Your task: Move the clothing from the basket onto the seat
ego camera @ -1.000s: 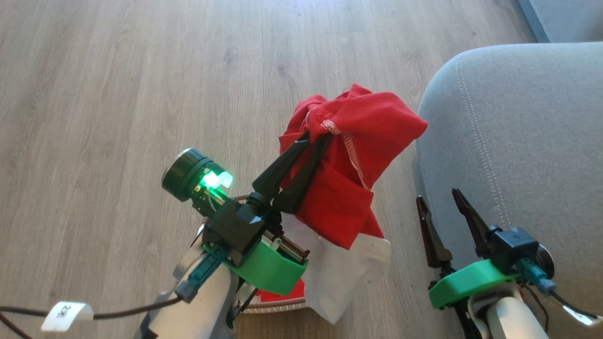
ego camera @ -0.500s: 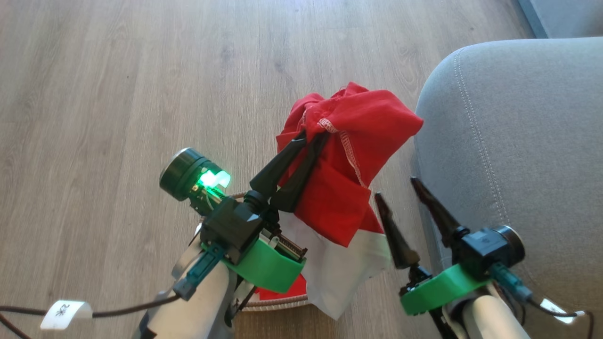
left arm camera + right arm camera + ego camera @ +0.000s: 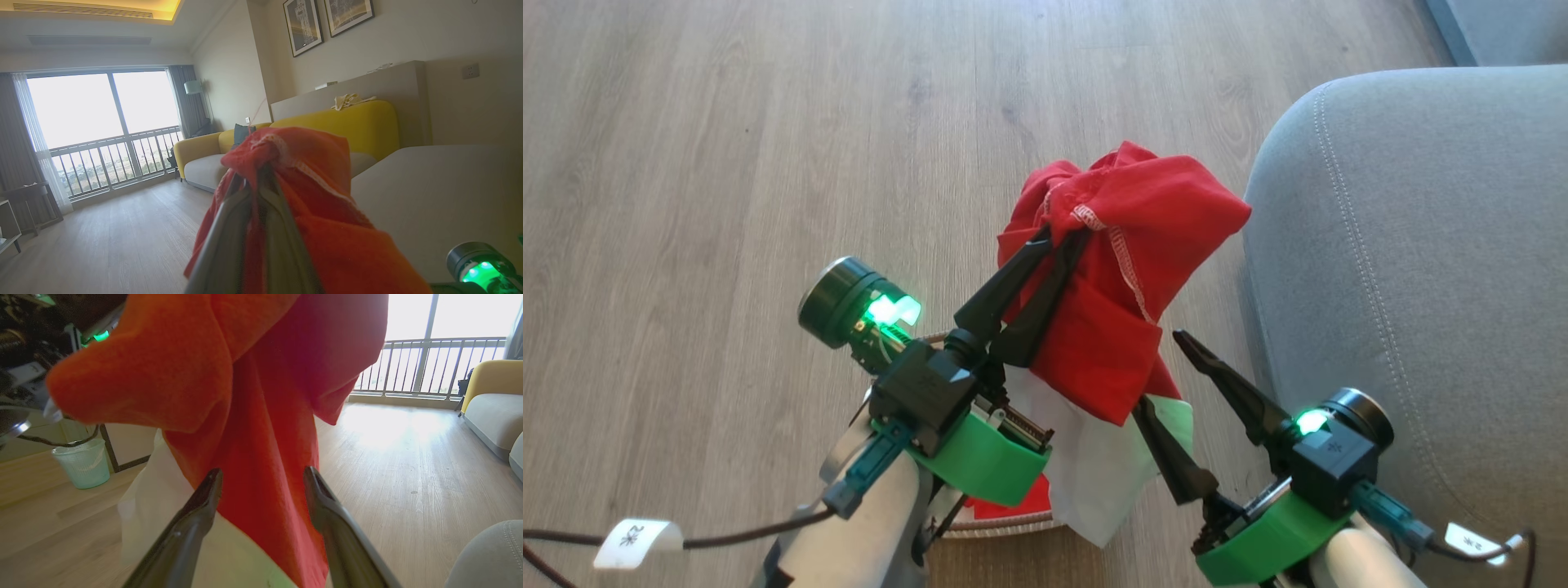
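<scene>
- The clothing (image 3: 1127, 269), red with a white panel, hangs bunched at the centre of the head view. It is lifted above the basket (image 3: 1005, 529), whose woven rim peeks out at the bottom centre, under my left arm.
- My left end effector (image 3: 1058, 237) is clamped on the garment's white-stitched edge near its top. In the left wrist view the red fabric drapes over both fingers.
- My right end effector (image 3: 1156, 367), at the lower right, is spread wide and holds nothing. In the right wrist view its fingers (image 3: 192, 526) stand on either side of the hanging red fold; I cannot tell whether they touch it.
- The seat (image 3: 1421, 245) takes the right side of the head view, just beside the hanging garment, with no fabric on the part I can see.
- By my judgement the lift out is done for this piece. The carry to the right and the release onto the seat are left. A sliver of red shows inside the basket rim, so more probably waits there.
</scene>
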{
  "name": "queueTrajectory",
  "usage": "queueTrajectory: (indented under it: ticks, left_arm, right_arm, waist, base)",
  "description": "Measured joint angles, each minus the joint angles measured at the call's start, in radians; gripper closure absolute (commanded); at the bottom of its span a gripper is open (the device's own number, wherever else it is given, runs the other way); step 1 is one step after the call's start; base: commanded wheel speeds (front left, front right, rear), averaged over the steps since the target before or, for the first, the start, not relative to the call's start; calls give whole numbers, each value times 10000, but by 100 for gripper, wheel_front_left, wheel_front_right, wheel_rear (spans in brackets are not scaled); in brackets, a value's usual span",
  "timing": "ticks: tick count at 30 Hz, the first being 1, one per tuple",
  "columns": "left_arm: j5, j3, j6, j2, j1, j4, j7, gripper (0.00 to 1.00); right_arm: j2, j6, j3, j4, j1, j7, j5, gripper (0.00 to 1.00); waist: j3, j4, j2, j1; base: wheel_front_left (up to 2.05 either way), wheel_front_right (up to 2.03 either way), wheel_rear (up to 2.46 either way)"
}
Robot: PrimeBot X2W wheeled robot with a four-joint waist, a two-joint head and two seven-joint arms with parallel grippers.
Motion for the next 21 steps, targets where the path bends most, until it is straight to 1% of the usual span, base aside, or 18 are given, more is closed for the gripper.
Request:
queueTrajectory:
  ticks: [7,11,15,21]
  left_arm:
    - [-173,-173,-6,0,-3,-29,0,100]
    - [-178,-470,-17,0,-7,-59,0,100]
    - [-178,-738,-15,2,-9,-69,0,100]
    - [-178,-1072,-29,4,-10,-67,0,100]
  right_arm:
    - [96,0,-8,468,-340,0,-167,0]
    - [211,0,73,863,-424,0,-313,0]
    - [209,0,564,1206,-942,0,-414,0]
    - [251,0,788,1733,-1341,0,-619,0]
  waist:
    - [-39,128,0,0]
    - [-63,207,0,0]
    - [-114,277,0,0]
    - [-151,376,0,0]
  base:
    - [0,0,0]
    - [0,0,0]
    - [0,0,0]
    - [0,0,0]
